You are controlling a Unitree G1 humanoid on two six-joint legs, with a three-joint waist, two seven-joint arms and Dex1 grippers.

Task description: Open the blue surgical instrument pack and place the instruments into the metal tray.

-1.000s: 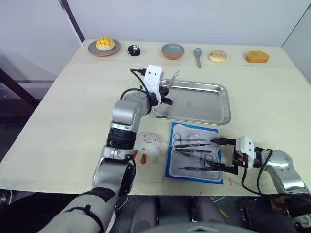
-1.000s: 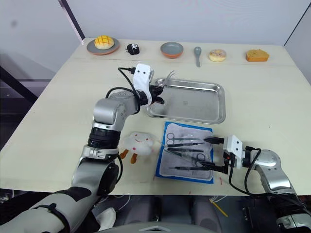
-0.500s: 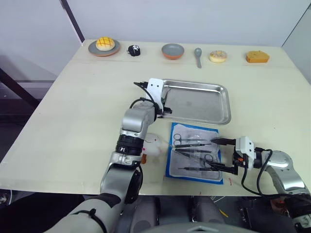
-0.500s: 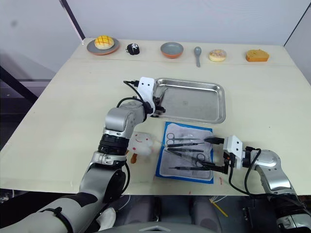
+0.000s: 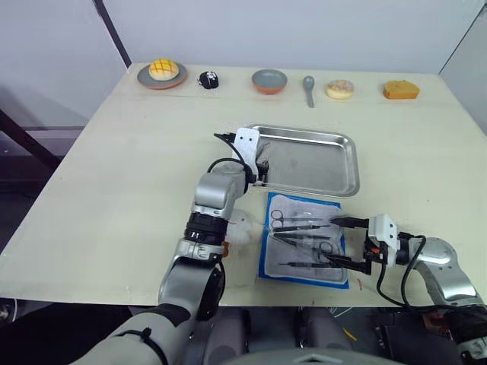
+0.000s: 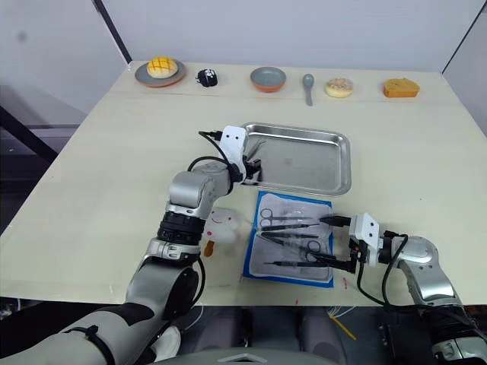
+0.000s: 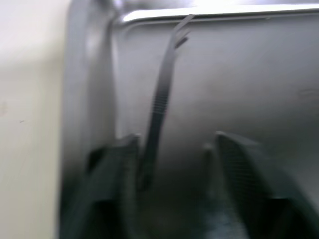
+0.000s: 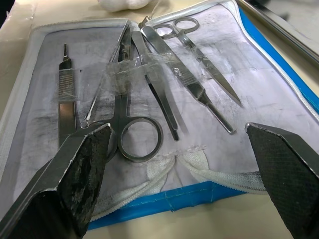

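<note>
The blue instrument pack (image 5: 304, 239) lies open on the table (image 5: 114, 175), just at the 6 o'clock side of the metal tray (image 5: 346, 171), its pale lining facing up. Several instruments (image 8: 149, 74) rest on the lining: two pairs of scissors with ring handles, tweezers and a flat-handled tool, loosely crossed and partly covered by a strip of clear film. The left gripper (image 5: 261, 166) is lowered into the tray's 9 o'clock end; its fingers (image 7: 239, 174) stand apart, released, and a slim pair of tweezers (image 7: 162, 97) lies against one finger, with its tip near the tray's far rim. Whether the tweezers rest fully on the tray floor cannot be told. The right gripper (image 5: 346, 242) sits at the pack's 3 o'clock edge with its jaws spread wide, empty, one finger at each side of the pack's short edge. A white plush toy (image 6: 224, 222) lies at the pack's 9 o'clock side, partly hidden by the left forearm. Along the table's 12 o'clock edge stand a plate with a yellow bun (image 5: 162, 71), a small black object (image 5: 208, 79), a grey bowl (image 5: 269, 80), a spoon (image 5: 308, 89), a doughnut (image 5: 340, 89) and an orange cake piece (image 5: 401, 90).
</note>
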